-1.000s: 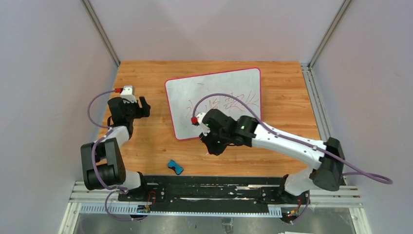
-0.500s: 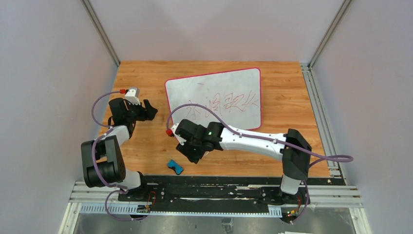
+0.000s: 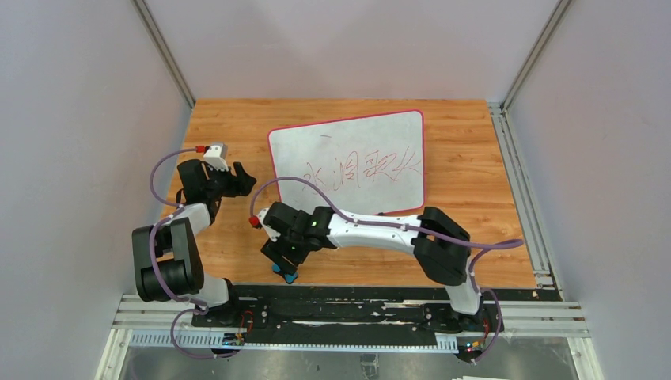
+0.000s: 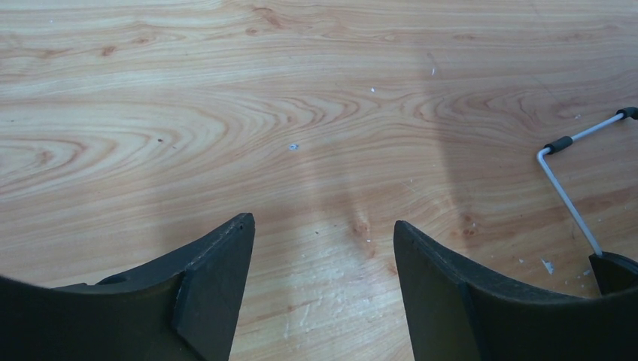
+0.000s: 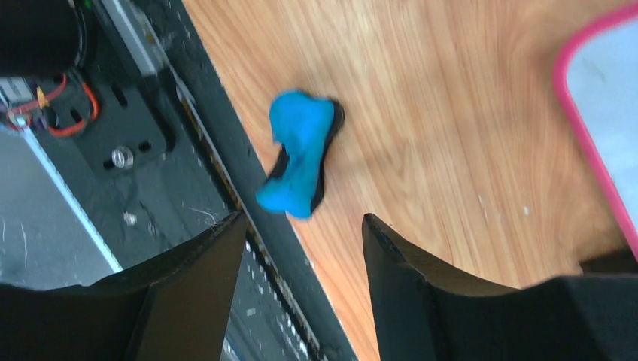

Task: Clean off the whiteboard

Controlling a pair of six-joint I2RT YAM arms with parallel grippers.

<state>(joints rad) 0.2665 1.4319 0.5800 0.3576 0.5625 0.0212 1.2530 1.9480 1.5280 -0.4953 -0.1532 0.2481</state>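
**Right gripper above the eraser**

The whiteboard lies upper centre of the top view, red scribbles across it. The right gripper, jaws spread, hangs over the blue eraser at lower centre. The left gripper, centre-left, is released over bare table.

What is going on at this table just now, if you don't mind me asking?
The right gripper is open and poised over the small blue eraser, which lies on the wooden table near its front edge; it has not grasped it yet. The whiteboard lies flat further back, red scribbles unerased. The left gripper is open too, above bare wood to the left of the board, holding nothing.
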